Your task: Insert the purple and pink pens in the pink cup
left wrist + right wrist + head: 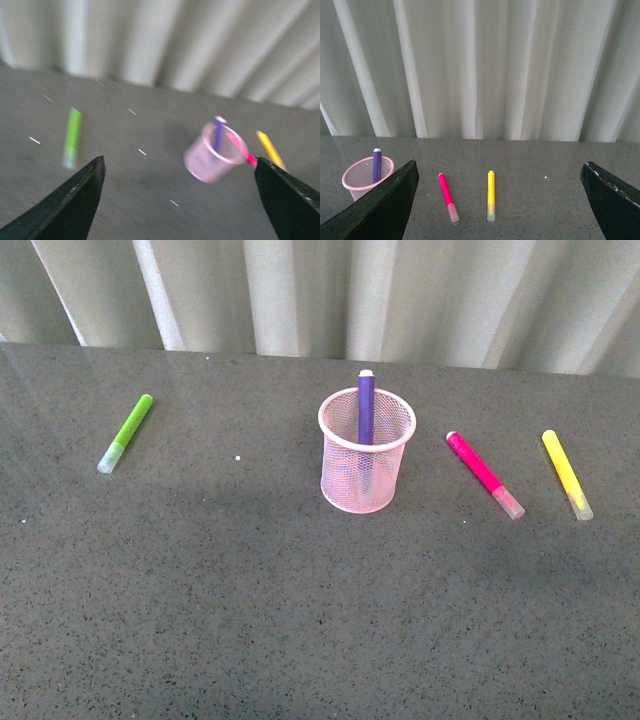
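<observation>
A fine grid is shown by the light pink wire-mesh cup (355,485). A dark purple marker (366,405), hot pink marker (476,464), yellow marker (562,464) and lime-green marker (128,430) are seen; the grey tabletop (300,620) is speckled.

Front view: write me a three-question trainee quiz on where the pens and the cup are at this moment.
1. True or false: the purple pen stands inside the pink mesh cup.
2. Which one lies closest to the cup? A lime-green pen, B hot pink pen, C yellow pen.
3. How many pens lie flat on the table, outside the cup?
Key: 1 true; 2 B; 3 three.
</observation>
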You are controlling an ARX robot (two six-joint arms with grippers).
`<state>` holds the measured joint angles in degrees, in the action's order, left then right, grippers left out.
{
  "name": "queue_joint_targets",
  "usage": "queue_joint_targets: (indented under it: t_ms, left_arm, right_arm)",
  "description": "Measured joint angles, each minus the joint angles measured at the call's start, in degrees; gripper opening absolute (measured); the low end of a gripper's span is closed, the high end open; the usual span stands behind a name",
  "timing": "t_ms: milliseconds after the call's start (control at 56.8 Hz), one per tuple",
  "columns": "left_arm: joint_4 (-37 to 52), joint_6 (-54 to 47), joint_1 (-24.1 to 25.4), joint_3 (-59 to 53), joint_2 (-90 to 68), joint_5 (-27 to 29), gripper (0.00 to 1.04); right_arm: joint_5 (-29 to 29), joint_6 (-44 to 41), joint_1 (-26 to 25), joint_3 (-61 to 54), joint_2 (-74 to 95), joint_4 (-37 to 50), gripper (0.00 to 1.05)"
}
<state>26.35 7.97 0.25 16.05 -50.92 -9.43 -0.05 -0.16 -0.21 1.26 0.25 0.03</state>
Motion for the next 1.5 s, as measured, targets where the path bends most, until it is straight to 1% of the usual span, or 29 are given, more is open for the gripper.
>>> queue_joint_targets:
  t_ms: [18,53,88,123,194,229,282,423,722,828,1233,1497]
  left_arm:
    - [4.5,-1.9,-0.1,-2.0,0.5,4.1,0.79]
    - [9.2,-3.8,-0.2,-4.0,1.3,8.3,0.7]
    - [10.5,-5.1,-0.1,-5.1,2.6,9.4,0.61]
    - [10.5,-5.7,-0.1,-6.0,3.8,9.5,0.54]
    - [10.3,-6.5,-0.2,-7.3,5.6,9.5,0.43]
    - [9.8,-6.7,-0.2,-8.1,6.6,9.5,0.36]
    - [9.2,-6.9,-0.2,-8.9,7.6,9.4,0.29]
    - [7.0,-7.1,-0.2,-10.8,12.0,9.4,0.04]
    - [0.6,-7.5,-0.2,-13.6,21.2,9.4,0.04]
    - [2.0,-7.5,-0.2,-15.5,22.4,9.4,0.04]
    - [-7.9,-7.5,-0.2,-15.6,32.5,9.5,0.04]
    - [-12.5,-7.5,-0.2,-15.6,37.2,9.5,0.04]
  right_arm:
    - [0.0,0.0,0.0,0.0,0.0,0.0,0.98]
    - [0.0,0.0,0.0,0.0,0.0,0.0,0.98]
    - [0.0,0.0,0.0,0.0,0.0,0.0,0.98]
    - [0.0,0.0,0.0,0.0,0.0,0.0,0.98]
    - [0.0,0.0,0.0,0.0,0.0,0.0,0.98]
    - [0.0,0.0,0.0,0.0,0.0,0.0,0.98]
    - [0.0,0.0,0.0,0.0,0.0,0.0,0.98]
    - [0.0,0.0,0.0,0.0,0.0,0.0,0.98]
    - [0.0,0.0,0.0,0.0,0.0,0.0,0.98]
    - [0.0,0.0,0.0,0.0,0.0,0.0,0.98]
    - [0.0,0.0,0.0,0.0,0.0,0.0,0.98]
    - [0.0,0.0,0.0,0.0,0.0,0.0,0.98]
